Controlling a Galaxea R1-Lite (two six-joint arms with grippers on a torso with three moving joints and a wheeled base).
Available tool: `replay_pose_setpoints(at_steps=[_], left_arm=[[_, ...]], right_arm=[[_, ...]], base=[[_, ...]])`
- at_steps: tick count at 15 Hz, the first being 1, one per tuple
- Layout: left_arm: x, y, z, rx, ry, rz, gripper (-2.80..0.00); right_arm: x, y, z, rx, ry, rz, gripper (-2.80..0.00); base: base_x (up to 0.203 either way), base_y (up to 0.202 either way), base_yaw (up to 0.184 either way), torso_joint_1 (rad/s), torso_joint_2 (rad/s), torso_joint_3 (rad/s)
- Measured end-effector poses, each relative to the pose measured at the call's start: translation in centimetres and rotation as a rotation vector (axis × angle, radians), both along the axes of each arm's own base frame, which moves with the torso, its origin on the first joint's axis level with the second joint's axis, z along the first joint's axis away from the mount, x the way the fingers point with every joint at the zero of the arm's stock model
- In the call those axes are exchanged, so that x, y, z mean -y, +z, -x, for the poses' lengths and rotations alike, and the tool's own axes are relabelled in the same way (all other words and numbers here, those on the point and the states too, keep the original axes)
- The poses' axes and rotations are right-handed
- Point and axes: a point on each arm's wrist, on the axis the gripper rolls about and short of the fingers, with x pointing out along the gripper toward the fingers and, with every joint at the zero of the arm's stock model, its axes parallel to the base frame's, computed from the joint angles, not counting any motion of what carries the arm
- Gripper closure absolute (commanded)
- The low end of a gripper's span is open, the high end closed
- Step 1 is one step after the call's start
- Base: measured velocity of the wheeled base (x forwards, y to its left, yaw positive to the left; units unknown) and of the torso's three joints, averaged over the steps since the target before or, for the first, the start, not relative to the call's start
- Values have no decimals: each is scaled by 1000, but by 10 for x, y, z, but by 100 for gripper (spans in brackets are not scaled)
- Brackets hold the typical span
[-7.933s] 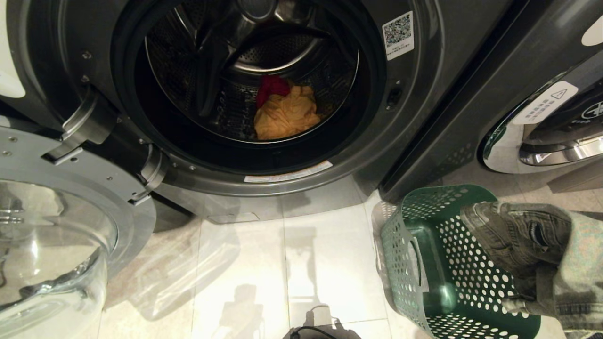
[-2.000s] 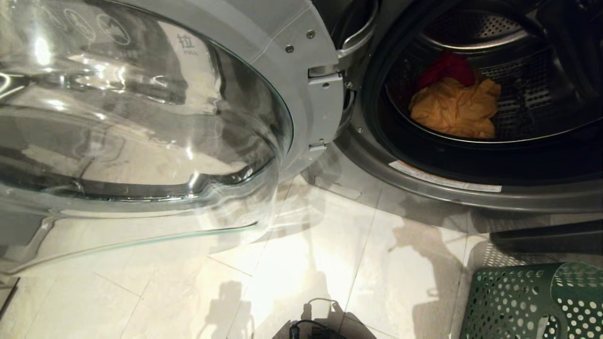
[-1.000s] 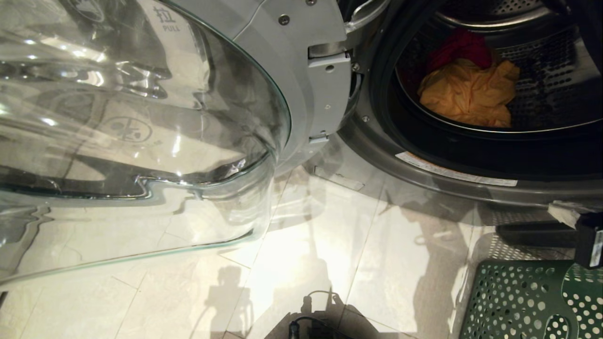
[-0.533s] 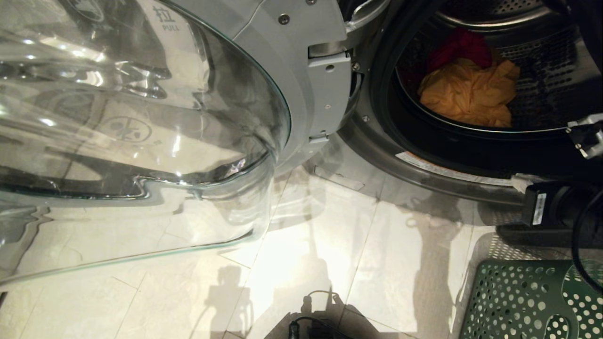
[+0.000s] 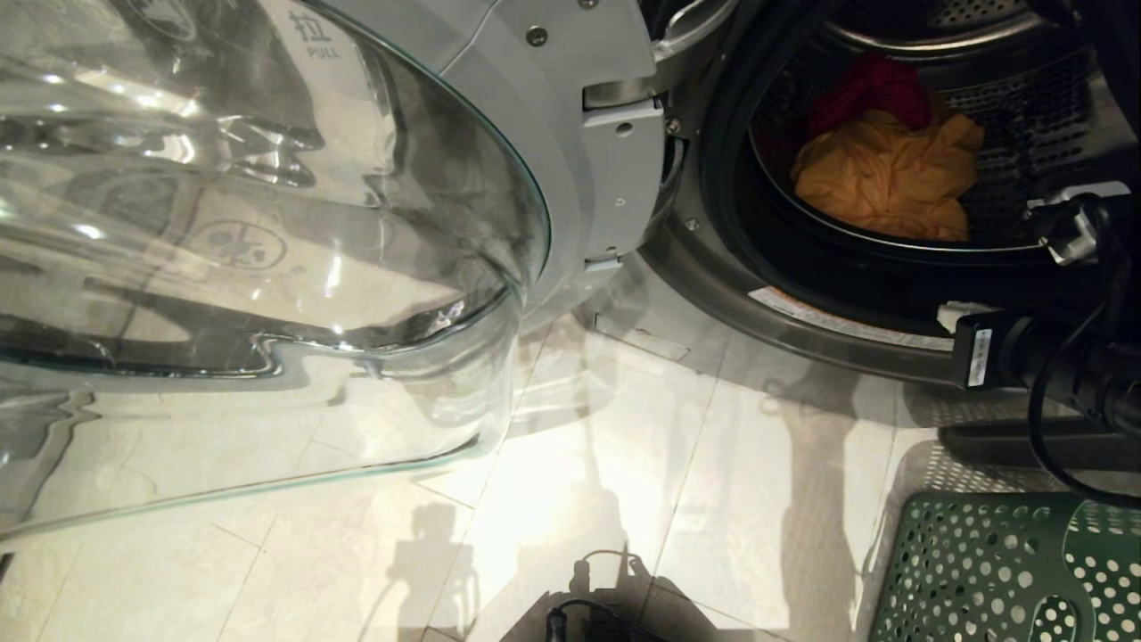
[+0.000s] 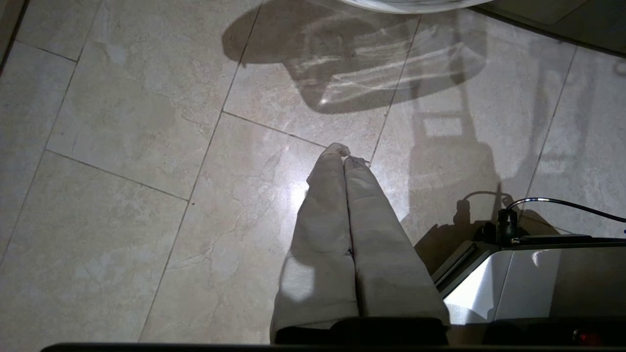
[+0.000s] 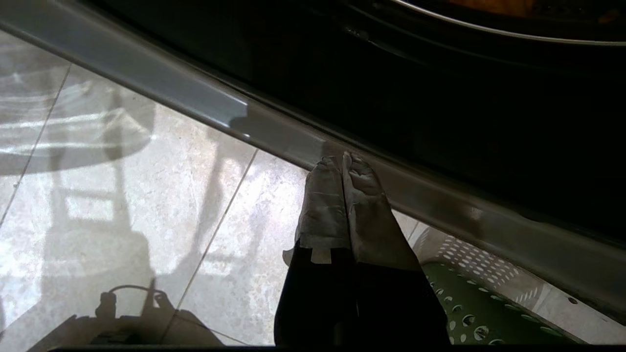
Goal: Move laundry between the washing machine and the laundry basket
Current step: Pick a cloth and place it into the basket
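The washing machine [image 5: 713,276] stands with its door swung open. Low in its drum lies laundry: a yellow-orange garment [image 5: 882,183] with a red one [image 5: 869,89] behind it. A corner of the green laundry basket [image 5: 989,571] shows on the floor at the lower right. My right gripper [image 5: 958,316] reaches in from the right edge, shut and empty. Its taped tips [image 7: 342,159] are just in front of the machine's lower front rim [image 7: 195,98], above the basket [image 7: 469,313]. My left gripper [image 6: 344,150] hangs shut and empty over the floor tiles.
The open door's bulging glass [image 5: 267,250] fills the left half of the head view, hinged [image 5: 615,152] beside the drum opening. My base with a black cable [image 5: 588,624] is at the bottom centre, on pale floor tiles [image 5: 624,464].
My right arm has come in from the right edge and moved down and left toward the drum opening. The head view has held still for the last second; before that it shifted left.
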Motion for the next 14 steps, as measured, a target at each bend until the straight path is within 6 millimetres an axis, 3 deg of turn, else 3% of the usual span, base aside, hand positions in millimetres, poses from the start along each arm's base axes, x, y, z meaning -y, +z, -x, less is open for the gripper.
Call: replay_pose_setpoints(at_steps=[8, 14], left_arm=[[0, 0, 0, 0, 0, 0, 0], [0, 0, 0, 0, 0, 0, 0]], right_arm=[[-7, 24, -33, 107, -55, -34, 0], [-14, 25, -61, 188, -87, -35, 0]], base=[[0, 0, 0, 0, 0, 0], [0, 0, 0, 0, 0, 0]])
